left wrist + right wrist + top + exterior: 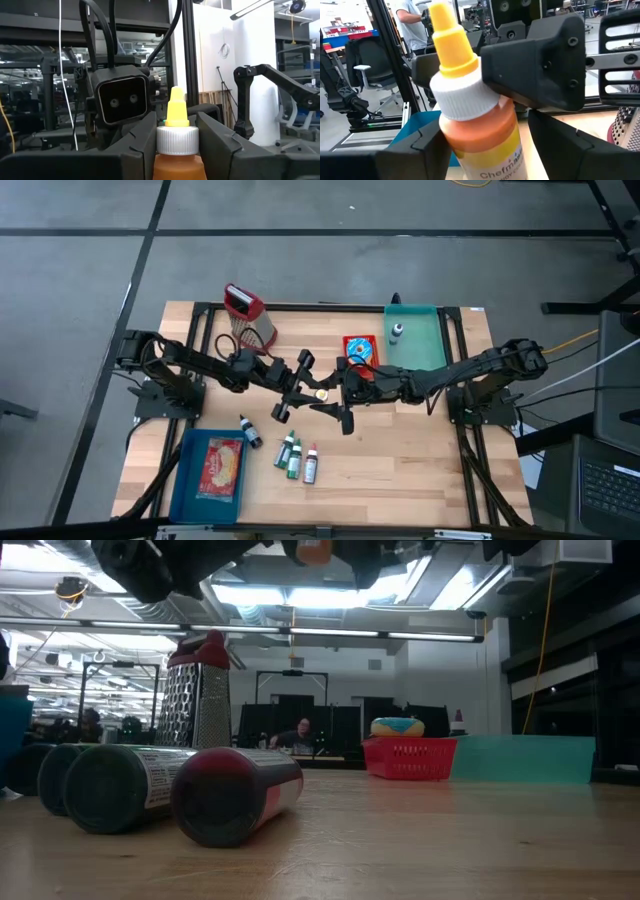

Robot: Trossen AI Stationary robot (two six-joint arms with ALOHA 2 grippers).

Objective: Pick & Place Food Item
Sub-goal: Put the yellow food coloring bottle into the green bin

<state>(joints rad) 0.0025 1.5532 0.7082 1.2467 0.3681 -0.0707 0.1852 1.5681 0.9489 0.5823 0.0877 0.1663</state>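
Observation:
An orange sauce bottle (482, 135) with a white cap and a yellow nozzle hangs high over the table's middle (321, 393), between both arms. My left gripper (306, 390) reaches in from the table's left and is shut on it. My right gripper (490, 152) comes level from the right. Its fingers stand on either side of the bottle's body, and a gap shows beside one finger (560, 145). In the low view only the bottle's orange bottom (314, 550) shows at the top edge. My left gripper pinches the bottle's white cap (176, 167) between its two fingers (137, 150). The fingers come about level from the table's left. The bottle stands nearly upright, nozzle up, lifted clear of the table.
Several spice bottles (292, 452) lie near the front. A blue tray (185, 480) with a food packet is at the front left. A red-topped grater (250, 318), a red basket (360, 348) and a green tray (420, 340) holding a small bottle stand at the back.

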